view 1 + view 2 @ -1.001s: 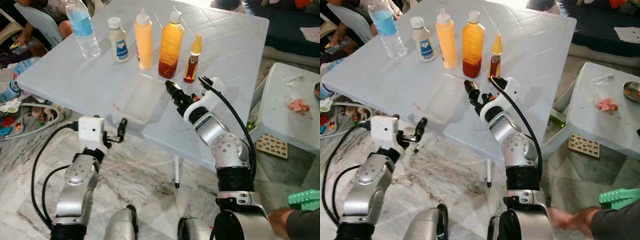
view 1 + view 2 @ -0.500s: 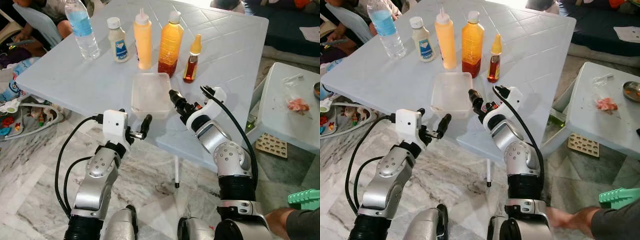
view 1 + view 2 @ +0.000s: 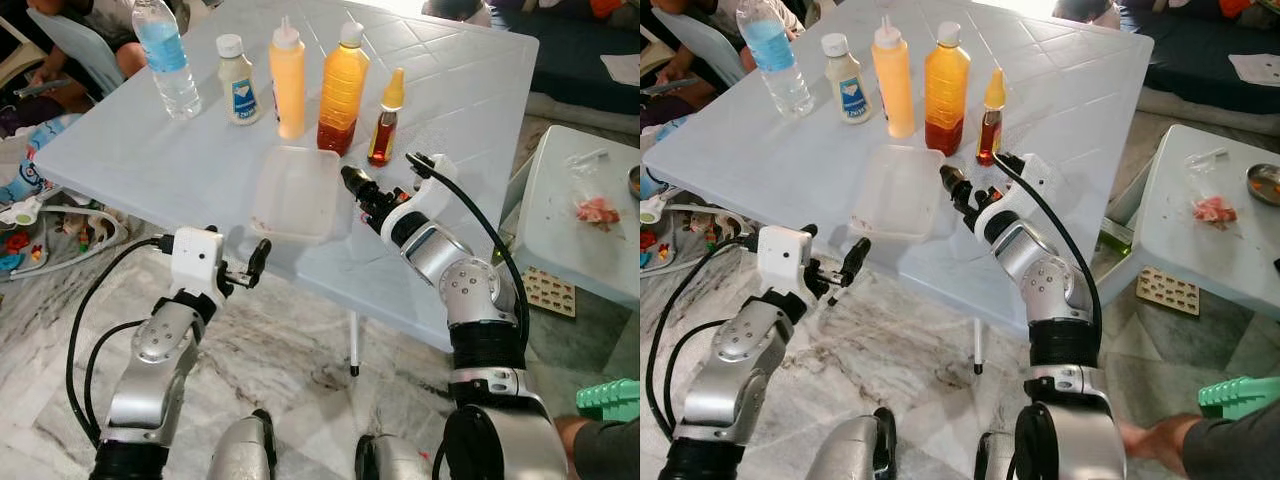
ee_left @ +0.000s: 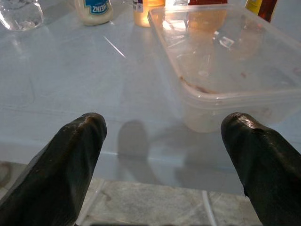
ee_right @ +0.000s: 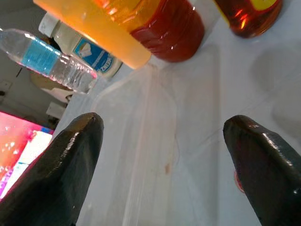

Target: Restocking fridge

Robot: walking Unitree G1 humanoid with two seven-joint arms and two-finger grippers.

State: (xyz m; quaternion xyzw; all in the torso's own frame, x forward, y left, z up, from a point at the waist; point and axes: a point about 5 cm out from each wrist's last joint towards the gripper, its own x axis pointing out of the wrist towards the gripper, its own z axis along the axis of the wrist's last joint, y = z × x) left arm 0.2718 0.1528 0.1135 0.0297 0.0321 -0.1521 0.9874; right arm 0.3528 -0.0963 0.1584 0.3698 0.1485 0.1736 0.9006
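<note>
The clear tub (image 3: 296, 194) sits near the worktop's (image 3: 150, 150) front edge, at nine o'clock from the spread right tool (image 3: 350, 182) just beside it; the spread left tool (image 3: 257, 262) hovers just off the edge.

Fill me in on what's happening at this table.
The robot stands at a white plastic table with both arms raised toward a clear plastic container near the front edge. The right gripper sits at the container's right side, fingers open; the left gripper hovers open just off the table's edge, holding nothing. Behind the container stand a water bottle, a mayonnaise bottle, two orange sauce bottles and a small dark sauce bottle, all untouched.
</note>
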